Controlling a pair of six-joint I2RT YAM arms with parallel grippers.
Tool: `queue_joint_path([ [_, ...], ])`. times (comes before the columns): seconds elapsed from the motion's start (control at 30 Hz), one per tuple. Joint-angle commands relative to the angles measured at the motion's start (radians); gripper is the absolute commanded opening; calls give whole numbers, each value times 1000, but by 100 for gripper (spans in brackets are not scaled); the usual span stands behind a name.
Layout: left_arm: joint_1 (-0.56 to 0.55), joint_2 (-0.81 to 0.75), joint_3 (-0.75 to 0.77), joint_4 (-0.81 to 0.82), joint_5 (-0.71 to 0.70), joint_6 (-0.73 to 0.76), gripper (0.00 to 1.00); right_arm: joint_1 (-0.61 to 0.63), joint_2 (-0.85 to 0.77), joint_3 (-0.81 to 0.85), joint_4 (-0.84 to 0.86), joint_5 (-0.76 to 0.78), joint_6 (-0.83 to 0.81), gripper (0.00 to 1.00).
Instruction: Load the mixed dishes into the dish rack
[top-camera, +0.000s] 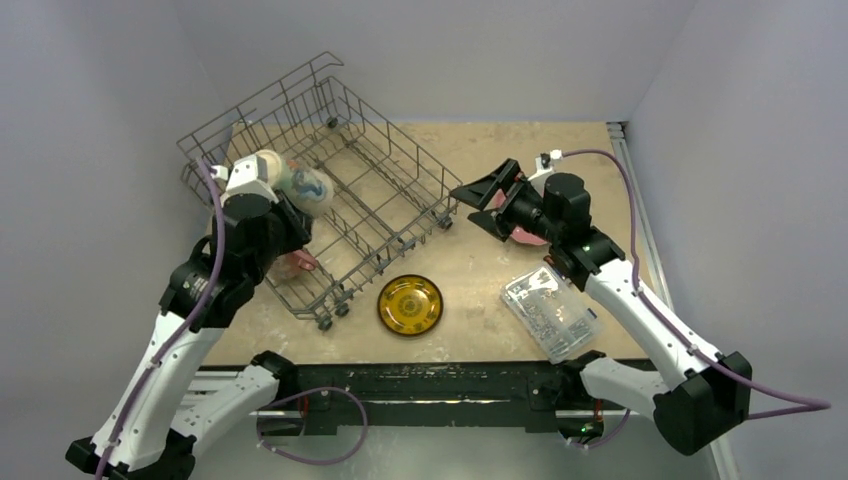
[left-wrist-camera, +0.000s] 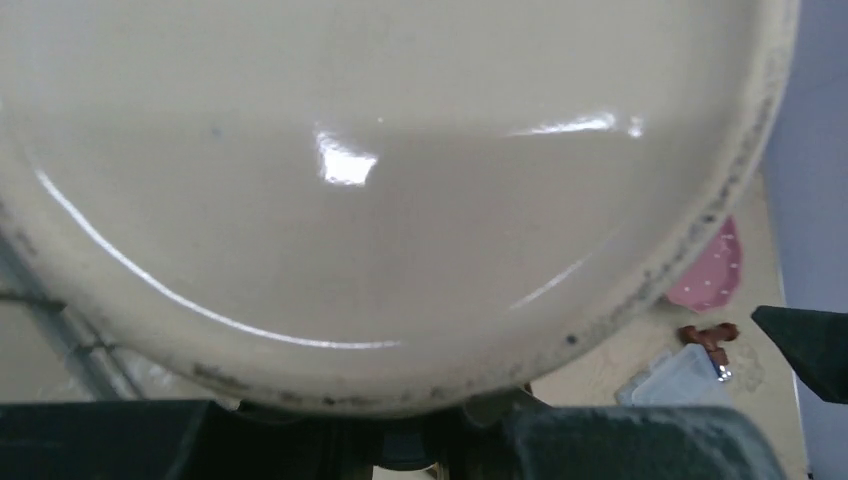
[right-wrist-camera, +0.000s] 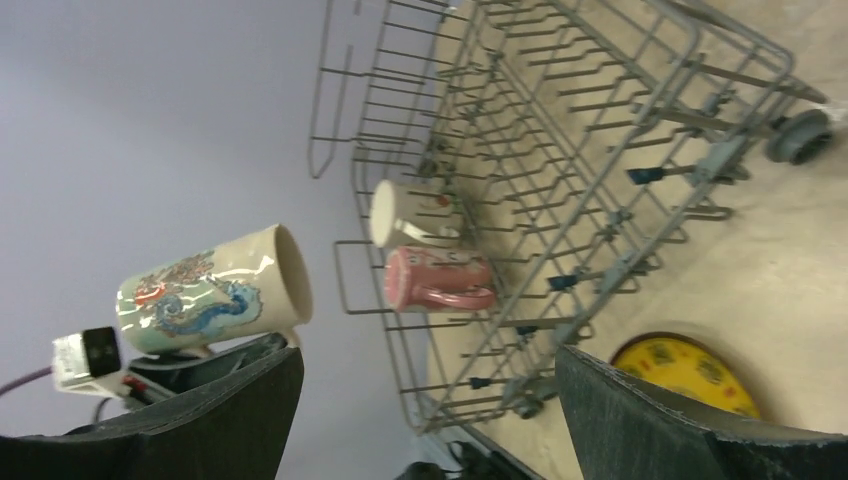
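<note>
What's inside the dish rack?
In the rack, a pink mug and a white mug sit at the near-left end; no other dishes show. The left gripper holds a cream mug above it. From overhead, the left arm mostly hides that corner.

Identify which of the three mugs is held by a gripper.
The cream mug with the blue dragon design, clamped in the left gripper. The pink mug and the plain white mug sit inside the dish rack, ungripped.
</note>
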Motion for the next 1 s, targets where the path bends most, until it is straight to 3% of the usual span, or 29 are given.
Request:
queue_joint_path([
  [0.0,-10,85,221,-568,-255,-307,0,-1,39,29,-106,33,-169,99],
  [0.17,-140,166,269,-774,-436,-581,0,-1,63,34,-105,11,-201,99],
  [0.37,-255,390,384,-1098,-523,-998,0,-1,30,20,-147,15,-248,99],
  [0.5,-286,440,366,-1134,-526,-1148,0,-1,-12,-13,-155,32,-248,99],
  [0.77,-292,515,339,-1138,-485,-1258,0,-1,-34,-23,-182,41,-277,99],
  [0.97,-292,497,282,-1139,-494,-1240,0,-1,-34,-44,-173,28,-276,99],
])
